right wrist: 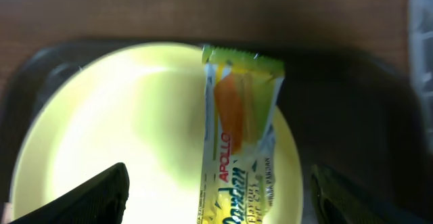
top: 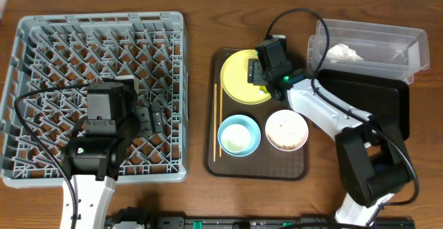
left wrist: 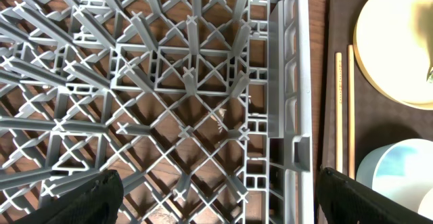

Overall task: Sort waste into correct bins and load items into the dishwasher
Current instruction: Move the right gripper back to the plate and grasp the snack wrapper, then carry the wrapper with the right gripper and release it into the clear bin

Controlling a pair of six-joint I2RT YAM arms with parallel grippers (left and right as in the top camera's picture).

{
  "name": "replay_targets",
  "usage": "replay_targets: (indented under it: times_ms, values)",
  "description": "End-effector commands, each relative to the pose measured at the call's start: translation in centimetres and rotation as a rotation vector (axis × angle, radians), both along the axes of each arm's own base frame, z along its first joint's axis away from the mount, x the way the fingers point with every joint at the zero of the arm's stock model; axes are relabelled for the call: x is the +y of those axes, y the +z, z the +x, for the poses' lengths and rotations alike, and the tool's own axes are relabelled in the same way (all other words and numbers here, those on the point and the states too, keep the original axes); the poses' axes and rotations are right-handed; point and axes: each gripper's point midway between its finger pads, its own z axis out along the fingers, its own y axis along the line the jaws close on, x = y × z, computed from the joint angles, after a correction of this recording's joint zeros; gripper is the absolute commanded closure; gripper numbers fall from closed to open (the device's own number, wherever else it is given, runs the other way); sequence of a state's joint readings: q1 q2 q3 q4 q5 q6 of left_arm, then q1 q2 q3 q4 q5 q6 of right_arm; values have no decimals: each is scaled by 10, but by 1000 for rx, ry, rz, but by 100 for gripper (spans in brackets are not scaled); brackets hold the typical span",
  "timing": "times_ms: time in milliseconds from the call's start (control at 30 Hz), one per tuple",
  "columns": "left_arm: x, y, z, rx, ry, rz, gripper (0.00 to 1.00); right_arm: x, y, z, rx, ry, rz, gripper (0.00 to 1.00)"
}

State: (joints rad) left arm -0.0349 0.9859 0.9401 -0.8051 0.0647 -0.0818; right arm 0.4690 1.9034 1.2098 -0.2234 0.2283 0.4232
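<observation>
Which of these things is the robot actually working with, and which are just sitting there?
Part of the job: dish rack, yellow plate, snack wrapper, blue bowl, pinkish bowl, chopsticks, tissue, clear tub, black tray.
Just there: brown serving tray, black cable.

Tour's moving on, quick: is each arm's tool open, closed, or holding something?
Left tool: open, empty, above the grey rack.
Right tool: open, empty, above the snack wrapper on the yellow plate.
</observation>
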Motion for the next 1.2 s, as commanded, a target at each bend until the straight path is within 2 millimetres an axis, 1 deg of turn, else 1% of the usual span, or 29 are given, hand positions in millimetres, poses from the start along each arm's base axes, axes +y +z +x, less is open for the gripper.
replay_targets:
  times_ms: [0,133,200,233,267,300,333,367,400,467,533,567,633,667,700,733,800,833,867,900,967,1033,1067,1167]
  values:
    - [-1,7,2,-17,0,-6,7,6,-27,-7,67,32,-6,18]
    - [-1,7,2,-17,0,-6,7,9,-49,-11,112,37,-2,18]
    - [-1,7,2,-17,0,-6,7,8,-53,-11,117,36,-6,19]
    - [-1,7,2,-17,0,-6,7,8,-53,-11,116,34,-8,22]
    - [-1,7,2,-17,0,-6,7,8,-53,-10,110,33,-6,25]
    - [-1,7,2,-17,0,-6,7,9,-51,-8,102,34,-2,31]
    - [-1,7,2,-17,0,-6,7,9,-49,-7,95,34,2,40]
    - [-1,7,2,-17,0,-6,7,10,-47,-6,87,34,5,46]
    - [-1,7,2,-17,0,-6,7,10,-44,-5,80,33,9,56]
    - [-1,7,2,-17,0,-6,7,8,-34,-1,59,28,19,76]
    - [-1,7,2,-17,0,-6,7,4,-19,3,30,14,27,94]
    - [-1,7,2,-17,0,-6,7,0,-10,5,12,4,32,99]
    - [-1,7,2,-17,0,-6,7,-8,11,10,-30,-19,41,99]
    - [-1,7,2,-17,0,-6,7,-16,27,14,-64,-38,47,99]
    - [-1,7,2,-17,0,-6,7,-19,35,16,-82,-47,52,99]
    - [-1,7,2,-17,0,-6,7,-25,50,18,-112,-62,61,99]
    - [-1,7,2,-17,0,-6,7,-45,84,23,-186,-113,69,99]
    - [-1,7,2,-17,0,-6,7,-52,92,24,-206,-130,69,99]
    - [-1,7,2,-17,0,-6,7,-62,104,25,-233,-161,70,99]
    - [-1,7,2,-16,0,-6,7,-79,117,26,-265,-224,72,99]
    - [-1,7,2,-16,0,-6,7,-118,134,23,-309,-412,89,99]
    - [-1,7,2,-17,0,-6,7,-159,140,13,-334,-637,130,99]
    - [-1,7,2,-16,0,-6,7,-176,141,8,-340,-733,160,99]
    - [-1,7,2,-14,0,-5,7,-218,135,0,-341,-927,234,99]
